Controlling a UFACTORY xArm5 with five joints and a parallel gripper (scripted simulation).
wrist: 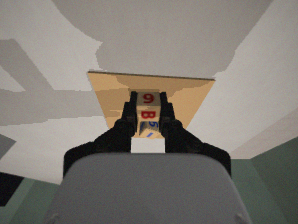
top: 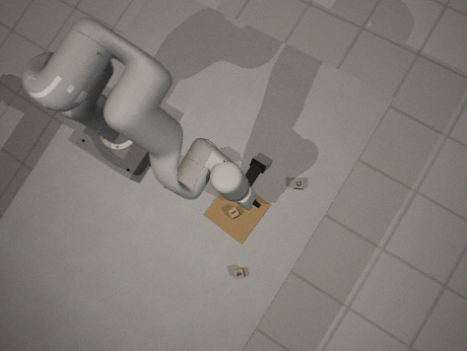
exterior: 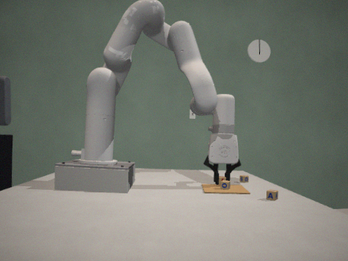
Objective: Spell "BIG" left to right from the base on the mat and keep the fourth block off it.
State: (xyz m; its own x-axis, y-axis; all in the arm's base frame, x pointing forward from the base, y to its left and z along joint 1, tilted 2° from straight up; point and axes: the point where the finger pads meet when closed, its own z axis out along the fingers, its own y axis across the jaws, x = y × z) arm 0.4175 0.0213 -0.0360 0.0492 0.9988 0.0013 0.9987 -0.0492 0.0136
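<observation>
over the mat, i'm holding the b block in my gripper, beside the i block; placing seems underway, the next move probably needing gentle lowering, square alignment, then release.

a pale gray tabletop carries the robot's square-cornered gray base and a thin tan mat lying flat. directly on it, well apart from each other and off the mat, sit the letter block with g on top and the block showing a.
</observation>
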